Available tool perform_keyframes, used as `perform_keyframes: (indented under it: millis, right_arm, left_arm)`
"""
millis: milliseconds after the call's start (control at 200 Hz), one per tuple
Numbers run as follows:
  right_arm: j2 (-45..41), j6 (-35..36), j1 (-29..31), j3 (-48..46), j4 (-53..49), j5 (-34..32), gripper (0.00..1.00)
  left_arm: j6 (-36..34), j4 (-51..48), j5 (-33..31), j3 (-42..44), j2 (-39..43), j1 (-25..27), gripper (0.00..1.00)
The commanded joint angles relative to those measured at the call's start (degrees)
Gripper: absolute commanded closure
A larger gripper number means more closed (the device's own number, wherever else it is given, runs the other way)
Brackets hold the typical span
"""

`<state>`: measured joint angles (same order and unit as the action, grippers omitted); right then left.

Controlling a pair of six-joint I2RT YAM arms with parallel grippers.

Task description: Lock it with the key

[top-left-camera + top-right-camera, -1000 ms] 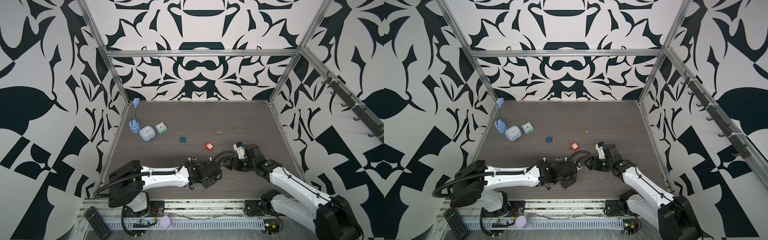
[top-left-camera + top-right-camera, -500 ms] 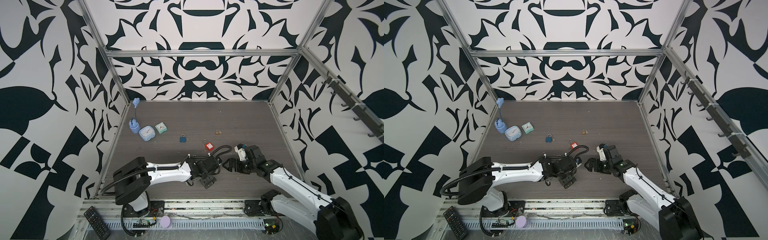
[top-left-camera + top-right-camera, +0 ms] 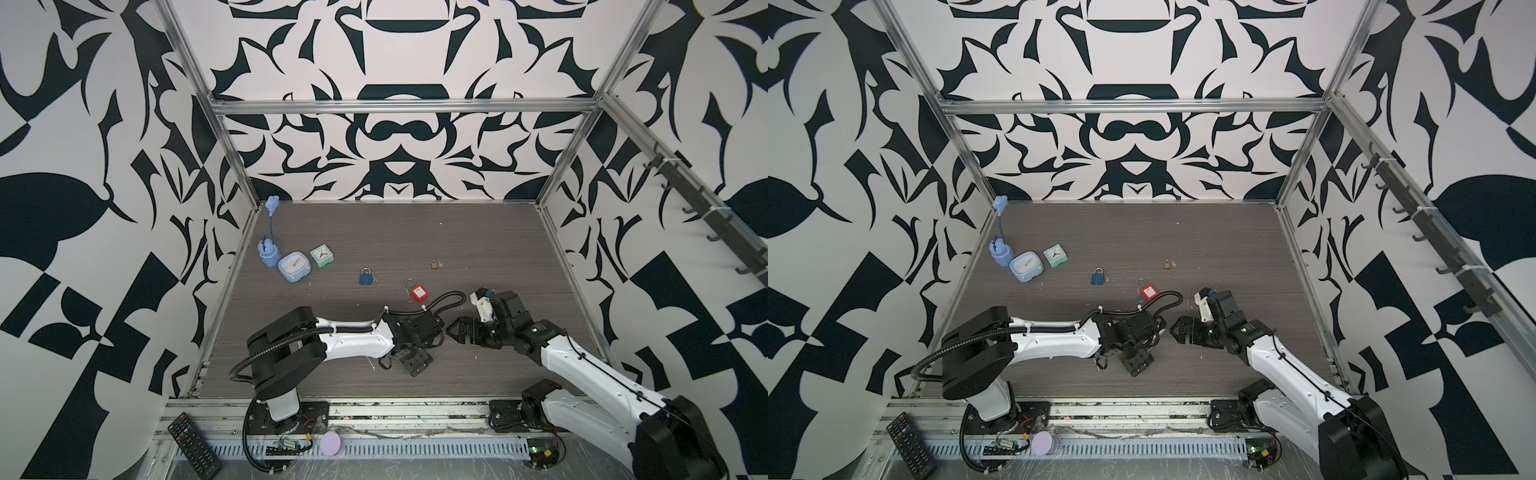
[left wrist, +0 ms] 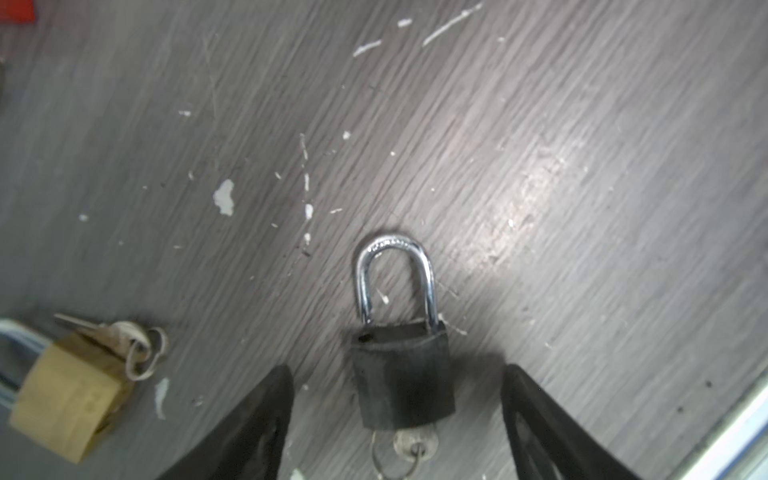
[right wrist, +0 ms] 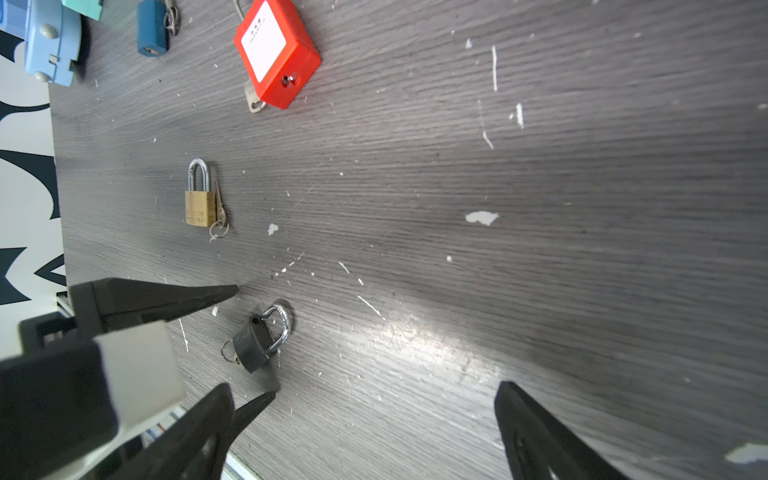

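Observation:
A black padlock (image 4: 401, 384) (image 5: 251, 343) lies flat on the dark wood table (image 3: 478, 249), its chrome shackle lifted out of one hole. The key (image 4: 415, 442) sits in its base with a ring through it. My left gripper (image 4: 397, 368) (image 5: 253, 341) is open, one finger on each side of the padlock body without touching it. My right gripper (image 3: 453, 332) (image 3: 1177, 328) (image 5: 363, 384) is open and empty, a little to the padlock's right. In both top views the left wrist (image 3: 411, 328) (image 3: 1129, 328) hides the padlock.
A brass padlock with keys (image 4: 70, 395) (image 5: 200, 203) lies close beside the left gripper. Red (image 3: 419, 293), blue (image 3: 365, 277) and small brass (image 3: 434, 264) padlocks lie farther back. Two clocks (image 3: 294, 268) (image 3: 322, 256) and a blue toy (image 3: 269, 253) stand back left. The table's front edge (image 4: 727, 436) is near.
My right gripper has drawn back from the left gripper toward the near side and opened wider. The left arm's elbow has swung right, and its gripper now straddles the black padlock.

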<state>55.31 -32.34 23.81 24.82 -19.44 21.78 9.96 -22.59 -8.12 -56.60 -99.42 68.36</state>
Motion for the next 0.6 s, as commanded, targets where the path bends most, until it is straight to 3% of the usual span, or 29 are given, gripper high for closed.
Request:
perform_keyframes:
  millis: [0, 415, 595]
  right_arm:
    - [-0.63, 0.64, -0.19, 0.76, 0.75, -0.29, 0.0]
    - [-1.15, 0.6, -0.35, 0.71, 1.16, -0.59, 0.0]
    - [-1.25, 0.51, -0.46, 0.69, 1.36, -0.43, 0.0]
  left_arm:
    - [0.97, -2.79, -0.2, -2.03, -1.38, -0.16, 0.25]
    - [2.2, -5.44, 0.21, -2.63, -2.27, -0.11, 0.34]
    - [1.92, -4.05, 0.76, -2.27, -2.17, -0.15, 0.43]
